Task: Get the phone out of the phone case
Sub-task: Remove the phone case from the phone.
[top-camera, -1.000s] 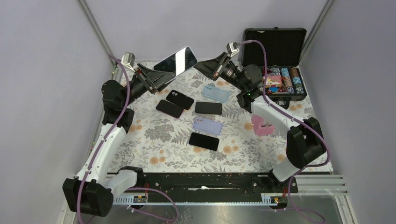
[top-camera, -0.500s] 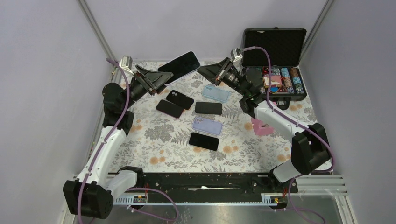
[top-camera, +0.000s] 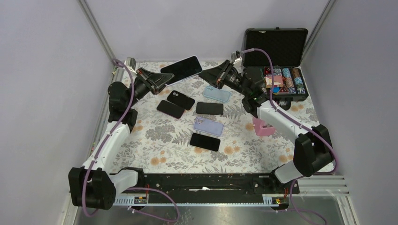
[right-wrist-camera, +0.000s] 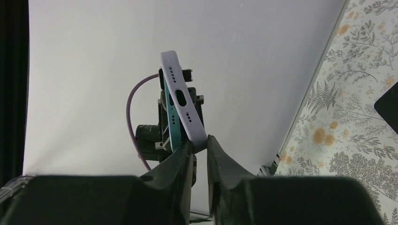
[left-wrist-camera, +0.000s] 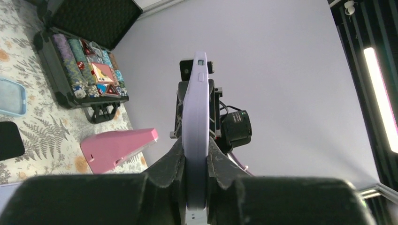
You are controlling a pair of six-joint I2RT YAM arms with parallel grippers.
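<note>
A phone (top-camera: 180,68) with a dark screen, in a lilac phone case, hangs in the air over the back of the table between both arms. My left gripper (top-camera: 162,78) is shut across the case's long edge (left-wrist-camera: 197,108), which is clamped between its fingers (left-wrist-camera: 174,161). My right gripper (top-camera: 202,74) pinches the bottom corner of the lilac case (right-wrist-camera: 180,98) between its fingertips (right-wrist-camera: 213,145). There the phone's teal edge (right-wrist-camera: 169,119) shows beside the case, parted from it at that end.
On the floral cloth lie several dark phones (top-camera: 209,108), a light blue case (top-camera: 216,93) and a lilac one (top-camera: 208,126). A pink stand (top-camera: 263,126) sits at the right. An open black box of chips (top-camera: 281,79) stands at the back right.
The held phone has come down and lies flatter. The right gripper has come down too, and the left arm has dropped a little.
</note>
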